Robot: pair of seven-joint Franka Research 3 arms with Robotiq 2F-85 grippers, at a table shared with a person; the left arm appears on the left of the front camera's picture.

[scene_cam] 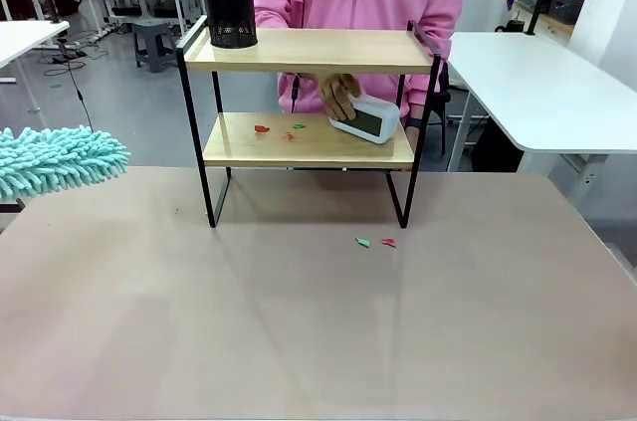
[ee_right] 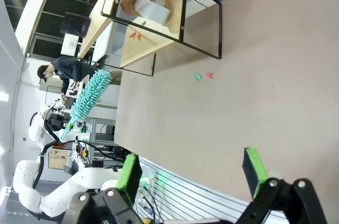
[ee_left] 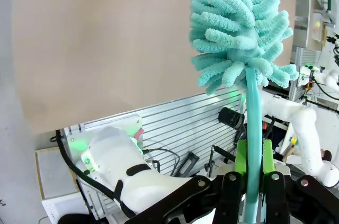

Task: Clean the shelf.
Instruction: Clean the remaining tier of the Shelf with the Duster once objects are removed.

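I keep the left claw (ee_left: 254, 156) clamped on the duster (scene_cam: 55, 160), poised off the bench's (scene_cam: 299, 321) left edge; right claw (ee_right: 192, 171) apart. The shelf (scene_cam: 318, 50) stands far-side, a hand (scene_cam: 338, 95) on its clock (scene_cam: 366, 119), probably clearing the lower board.

Tan surface (scene_cam: 318, 321) fills the lower frame. Grey floor (scene_cam: 129, 112) lies behind it. A white table (scene_cam: 537, 83) stands at the right, a second white table (scene_cam: 20, 38) at the upper left and a grey stool (scene_cam: 152, 43) beyond. Even indoor light.
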